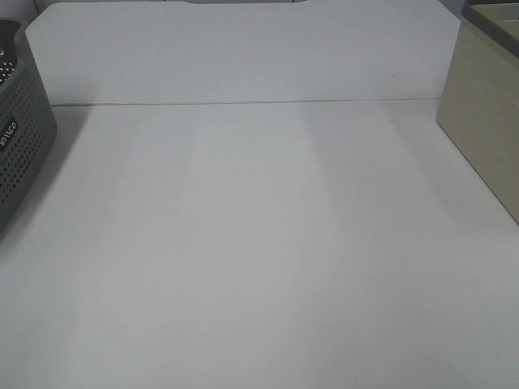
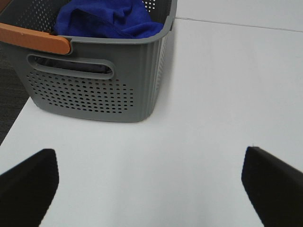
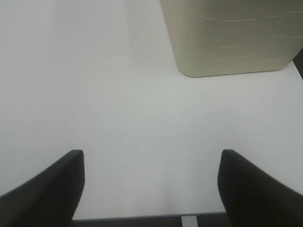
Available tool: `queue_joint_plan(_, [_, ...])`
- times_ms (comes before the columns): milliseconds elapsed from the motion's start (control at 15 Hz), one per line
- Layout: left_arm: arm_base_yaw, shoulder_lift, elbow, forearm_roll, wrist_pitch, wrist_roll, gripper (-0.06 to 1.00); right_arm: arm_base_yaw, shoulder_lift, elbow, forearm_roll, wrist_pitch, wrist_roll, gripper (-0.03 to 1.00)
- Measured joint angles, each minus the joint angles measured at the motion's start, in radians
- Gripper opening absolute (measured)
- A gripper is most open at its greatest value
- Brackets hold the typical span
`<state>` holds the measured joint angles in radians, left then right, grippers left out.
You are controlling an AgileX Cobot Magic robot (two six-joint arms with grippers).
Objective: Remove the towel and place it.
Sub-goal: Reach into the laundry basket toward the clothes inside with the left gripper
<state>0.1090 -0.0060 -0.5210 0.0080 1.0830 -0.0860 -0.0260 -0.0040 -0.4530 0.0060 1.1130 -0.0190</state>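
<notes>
Currently blue towel point(image 2: 106, 19) bunched inside grey basket point(image 2: 94, 90) on white table point(image 1: 259, 243), left gripper point(image 2: 149, 163) spread wide and empty nearby, right gripper point(image 3: 152, 161) spread wide and empty near beige box point(image 3: 232, 38)

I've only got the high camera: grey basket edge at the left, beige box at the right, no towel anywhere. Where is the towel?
Observer: The left wrist view shows the towel bunched inside the grey basket.
Operator: Is the left gripper on it?
Observer: No. The left gripper is open over the table, apart from the basket.
Operator: And the right one?
Observer: The right gripper is open too, empty, facing the beige box.
</notes>
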Motion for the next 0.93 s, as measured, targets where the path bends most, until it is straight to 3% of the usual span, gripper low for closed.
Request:
queue_joint_plan(667, [0.000, 0.000, 0.000, 0.000, 0.000, 0.014, 0.99, 0.000, 0.000, 0.000, 0.000, 0.000, 0.000, 0.73])
queue_joint_plan(933, [0.000, 0.000, 0.000, 0.000, 0.000, 0.086, 0.99, 0.000, 0.000, 0.000, 0.000, 0.000, 0.000, 0.73])
